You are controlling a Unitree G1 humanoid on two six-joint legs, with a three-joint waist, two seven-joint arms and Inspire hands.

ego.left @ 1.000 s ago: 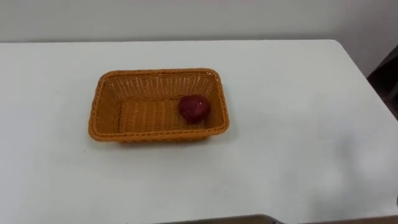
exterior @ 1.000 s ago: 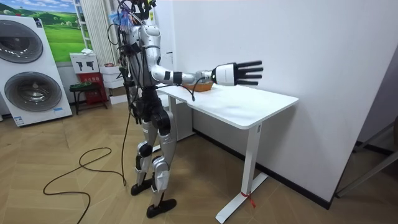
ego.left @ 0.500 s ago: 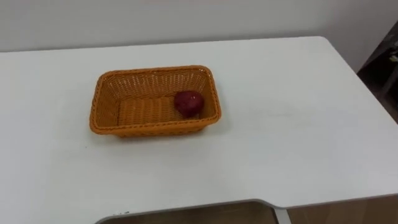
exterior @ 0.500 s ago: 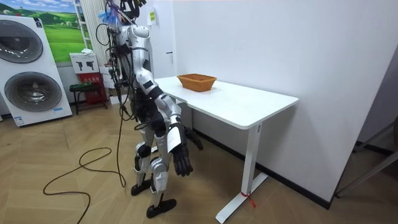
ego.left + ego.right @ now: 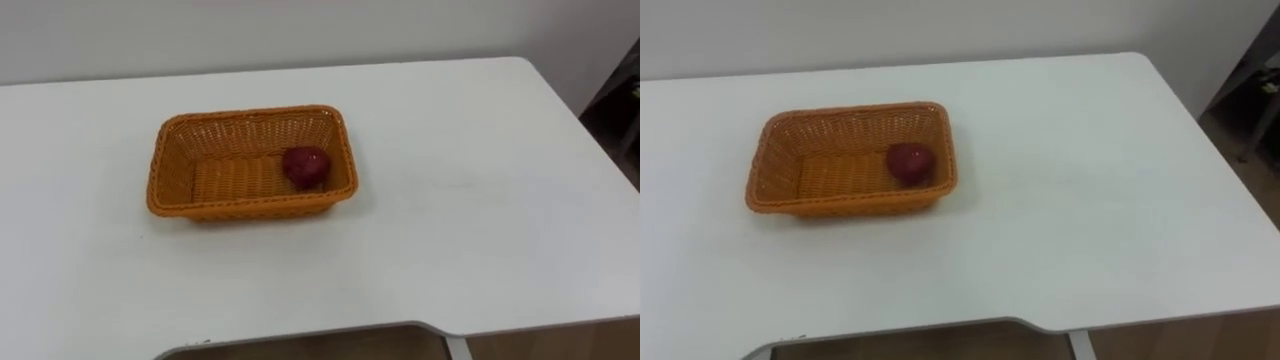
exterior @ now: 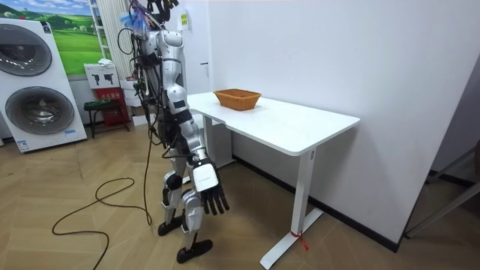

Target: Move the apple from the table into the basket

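A dark red apple lies inside an orange wicker basket, toward its right end. The basket stands on the white table, left of the middle. In the room view the basket sits near the table's far end, and the robot stands upright at that end. My right hand hangs low beside the leg, well below the tabletop, open with its fingers spread and holding nothing.
The table's near edge runs along the bottom of the eye views, its right edge at the far right. Two washing machines and a small dark stool stand at the room view's left. Wood floor lies behind the robot.
My right arm, stretched out level over the table a second ago, has swung down to hang by the leg. The eye view shifted slightly; apple and basket stayed put.
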